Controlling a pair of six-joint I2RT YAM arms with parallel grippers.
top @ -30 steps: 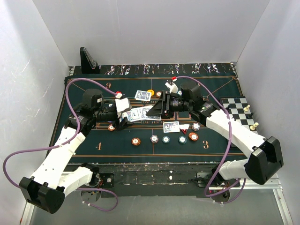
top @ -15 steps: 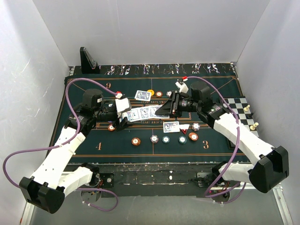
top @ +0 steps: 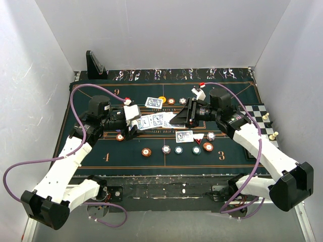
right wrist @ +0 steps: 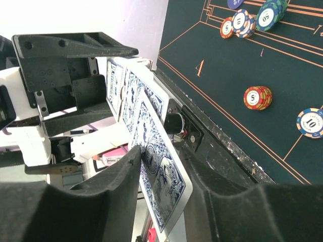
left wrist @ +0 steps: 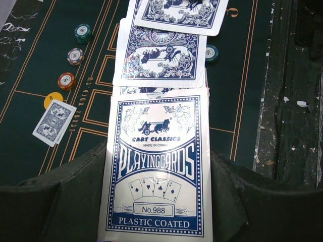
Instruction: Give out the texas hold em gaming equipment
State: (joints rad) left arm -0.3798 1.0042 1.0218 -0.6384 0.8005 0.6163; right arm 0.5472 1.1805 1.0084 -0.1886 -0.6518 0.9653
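**Cards:** a fan (top: 154,121) of at least three blue backs hangs in the air at the centre of the top view, strung between the two grippers.
- Its left end sits in the box (left wrist: 157,166), which the left gripper (top: 132,120) clamps.
- The right gripper (top: 180,118) pinches its end card (right wrist: 161,196).
- At least three more cards lie face down on the felt (top: 101,151), two overlapping upper centre (top: 153,103) and one lower centre (top: 184,136).

**Chips:** ten show in the top view, three in an upper-centre row and seven in a loose lower band (top: 166,148). The left wrist view shows four in that upper row, so an eleventh probably hides under the right arm.

**Progress:** judged partway. At least three cards are out and the chips are spread along the middle, but nothing is grouped at the numbered spots. Most of the pack looks undealt.

**Other:** one chessboard (top: 255,117) at right and one stand (top: 95,65) at upper left.
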